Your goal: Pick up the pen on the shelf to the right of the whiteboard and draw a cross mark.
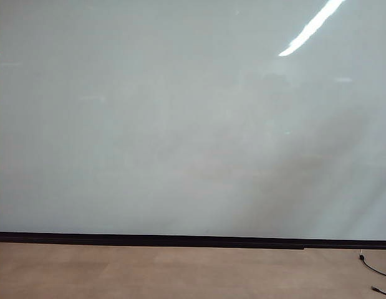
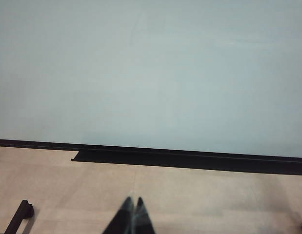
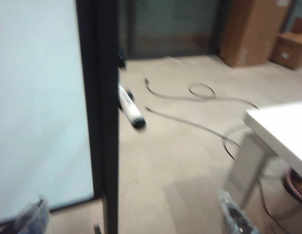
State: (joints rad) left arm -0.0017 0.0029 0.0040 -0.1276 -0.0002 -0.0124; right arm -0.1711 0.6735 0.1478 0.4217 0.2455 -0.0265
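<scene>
Right wrist view: right gripper (image 3: 133, 219) jaws spread, pen (image 3: 130, 107) beside whiteboard (image 3: 38, 97) edge; left gripper (image 2: 132, 207) clenched.

Whiteboard (image 1: 180, 124): one was there.
Pen (image 3: 130, 106): one.
Grippers: two, left gripper (image 2: 132, 207), right gripper (image 3: 133, 219).
Cardboard boxes (image 3: 251, 29): two.
White table (image 3: 282, 129): one.

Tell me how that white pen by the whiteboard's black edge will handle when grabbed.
The pen looks like a rigid round barrel, so it probably rolls or slips if nudged sideways. It is slim beside the wide-open right tool, so likely light. It juts from the whiteboard edge, so a bump might knock it loose.
</scene>
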